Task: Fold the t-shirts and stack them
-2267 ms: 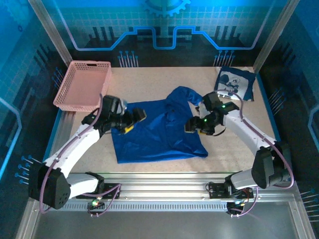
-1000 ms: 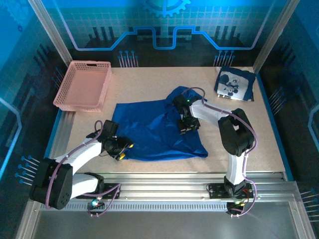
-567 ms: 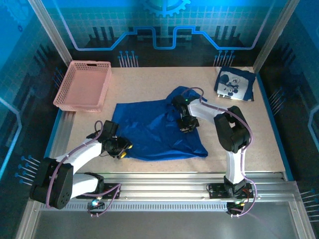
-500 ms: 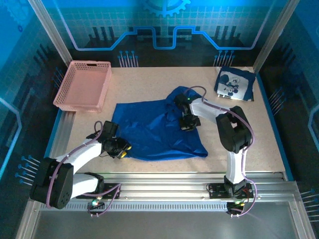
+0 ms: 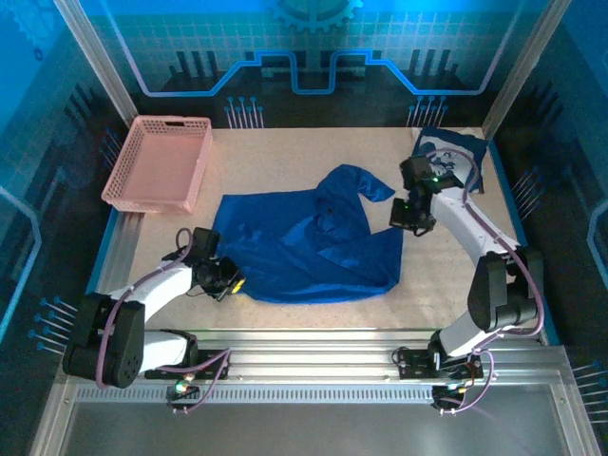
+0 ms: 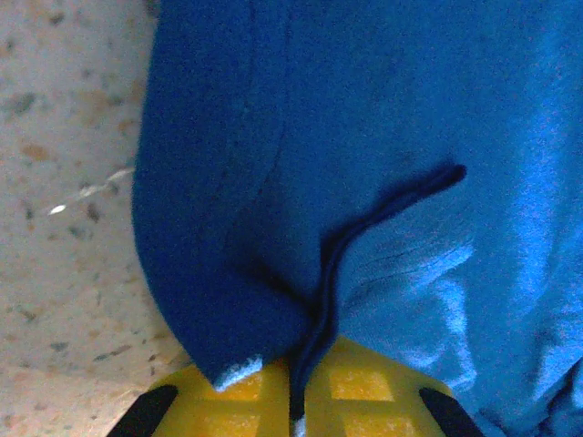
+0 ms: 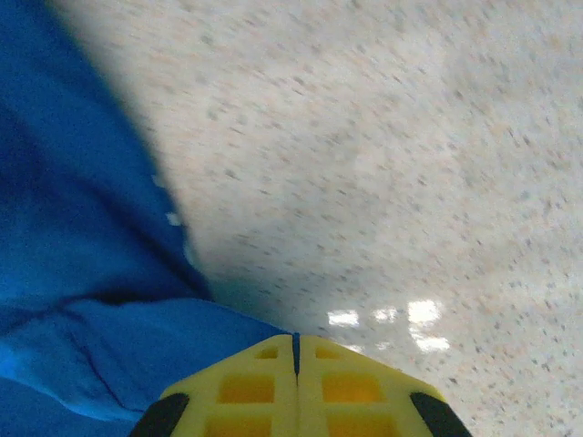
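your left gripper (image 6: 299,401) was clamped on a fold of the blue t-shirt (image 6: 392,109), which spread out ahead of it. your right gripper (image 7: 295,350) was pinched shut on the same shirt's edge, cloth trailing to its left.

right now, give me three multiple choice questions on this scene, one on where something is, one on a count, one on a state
1. Where does the basket stand?
A) far left corner
B) near right corner
C) dead centre

2. How many blue shirts lie out?
A) one
B) two
C) four

3. The left gripper is:
A) open above the basket
B) shut on the edge of the spread shirt
C) open, well clear of any cloth

Answers:
1 A, the top view shows the basket at the far left.
2 B, there is one spread shirt in the middle and one folded shirt at the far right.
3 B, in the left wrist view its yellow fingers pinch the blue cloth.
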Robot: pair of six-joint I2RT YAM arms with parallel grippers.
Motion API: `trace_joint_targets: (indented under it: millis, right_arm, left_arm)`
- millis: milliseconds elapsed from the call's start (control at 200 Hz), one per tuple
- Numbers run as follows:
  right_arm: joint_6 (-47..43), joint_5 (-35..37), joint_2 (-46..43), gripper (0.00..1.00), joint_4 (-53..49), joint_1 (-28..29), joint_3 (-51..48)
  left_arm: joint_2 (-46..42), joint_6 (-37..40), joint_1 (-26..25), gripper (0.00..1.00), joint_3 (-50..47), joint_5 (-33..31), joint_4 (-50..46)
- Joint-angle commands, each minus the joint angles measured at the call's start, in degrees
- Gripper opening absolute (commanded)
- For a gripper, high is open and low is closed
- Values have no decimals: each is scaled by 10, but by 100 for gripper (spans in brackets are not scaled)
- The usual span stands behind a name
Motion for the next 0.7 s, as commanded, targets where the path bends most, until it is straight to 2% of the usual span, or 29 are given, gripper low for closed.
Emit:
trace_joint_targets:
  millis: [0, 210, 395, 535, 595, 695]
  right_arm:
    - [0, -33, -36, 3, -7, -42, -48]
    - [16, -88, -97, 1, 22, -155, -140]
    - [46, -121, -121, 0, 55, -212, -206]
    - [50, -140, -112, 0, 63, -212, -209]
    - [48, -136, -114, 0, 63, -213, -210]
    - [41, -136, -115, 0, 65, -215, -211]
  left_arm:
    - [31, 23, 19, 8, -19, -52, -30]
    - [35, 31, 27, 7, -7, -55, -38]
    - [16, 27, 42, 8, -5, -47, -36]
    - [-57, 16, 44, 29, 15, -34, -78]
    - [-101, 13, 45, 43, 30, -43, -123]
    - [-160, 9, 55, 50, 48, -52, -191]
